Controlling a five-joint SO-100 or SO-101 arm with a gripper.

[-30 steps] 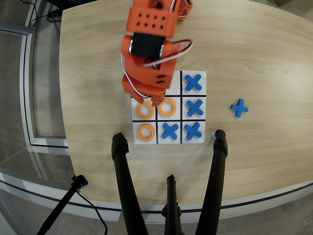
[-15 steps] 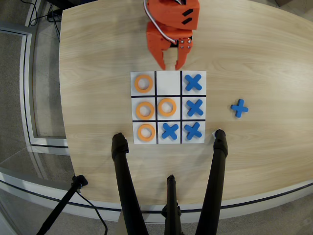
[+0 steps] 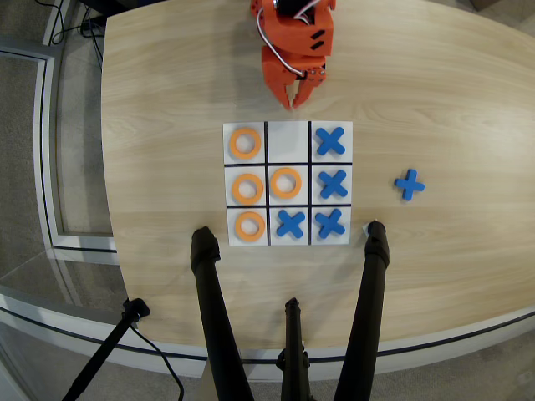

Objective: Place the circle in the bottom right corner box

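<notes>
Seen from the overhead view, the orange end effector point(image 3: 298, 98) hangs just above the top edge of the white three-by-three board point(image 3: 288, 125) on a pale wooden surface point(image 3: 167, 83), its two fingers drawn nearly together with nothing between them. Four orange rings lie flat on the board: three fill the left column, at top point(image 3: 245, 144), middle point(image 3: 247, 188) and bottom point(image 3: 250, 225), and a fourth sits in the centre cell point(image 3: 286, 183). Blue crosses hold the whole right column, at top point(image 3: 331, 141), middle point(image 3: 333, 185) and bottom point(image 3: 330, 223), plus the bottom middle cell point(image 3: 290, 224); a spare cross point(image 3: 409, 185) lies off the board to the right. Only the top middle cell point(image 3: 288, 139) stands empty. Which corner counts as bottom right depends on the viewer; here the cell at lower right point(image 3: 343, 238) is already taken by a cross. The rings look light, stiff and thin, likely smooth plastic that could skid under a glancing touch. A sound hold would probably pinch across the band, one finger in the hole and one outside. Black tripod legs point(image 3: 213, 317) cross the foreground.
</notes>
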